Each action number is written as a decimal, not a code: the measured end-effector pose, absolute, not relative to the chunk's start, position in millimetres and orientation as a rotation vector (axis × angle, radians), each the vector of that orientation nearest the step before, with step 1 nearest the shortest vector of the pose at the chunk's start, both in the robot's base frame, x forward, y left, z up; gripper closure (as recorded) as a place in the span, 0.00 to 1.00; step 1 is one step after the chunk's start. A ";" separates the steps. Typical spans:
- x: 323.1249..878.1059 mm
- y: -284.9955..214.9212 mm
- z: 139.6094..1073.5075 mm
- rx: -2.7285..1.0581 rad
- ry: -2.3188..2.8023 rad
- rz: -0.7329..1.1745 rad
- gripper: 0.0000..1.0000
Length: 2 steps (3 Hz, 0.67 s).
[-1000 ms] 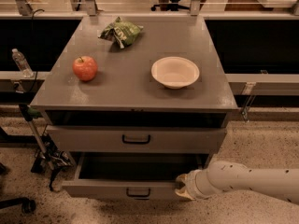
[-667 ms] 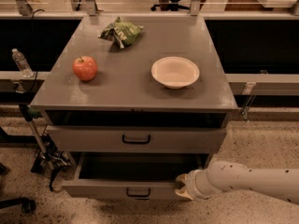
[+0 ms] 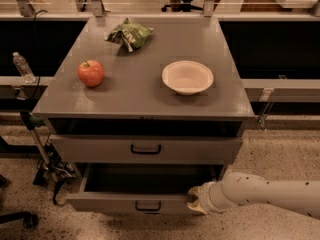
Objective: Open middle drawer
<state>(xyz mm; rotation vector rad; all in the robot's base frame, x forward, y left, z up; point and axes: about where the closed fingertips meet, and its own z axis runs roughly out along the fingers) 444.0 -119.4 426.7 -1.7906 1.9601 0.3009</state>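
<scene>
The middle drawer is the shallow grey one with a small black loop handle. It stands pulled out, and its dark inside shows. My gripper is at the right end of the drawer's front, touching its top edge. The white arm reaches in from the lower right. The taller top drawer above it is shut and has a bigger handle. The lowest drawer is out of view.
On the cabinet top lie a red apple, a white bowl and a green chip bag. A water bottle stands on a ledge at the left. A wheeled stand stands by the cabinet's left side.
</scene>
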 end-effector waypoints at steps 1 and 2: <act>444.0 -119.4 426.7 -1.791 1.960 0.301 0.61; 444.0 -119.4 426.7 -1.791 1.960 0.301 0.37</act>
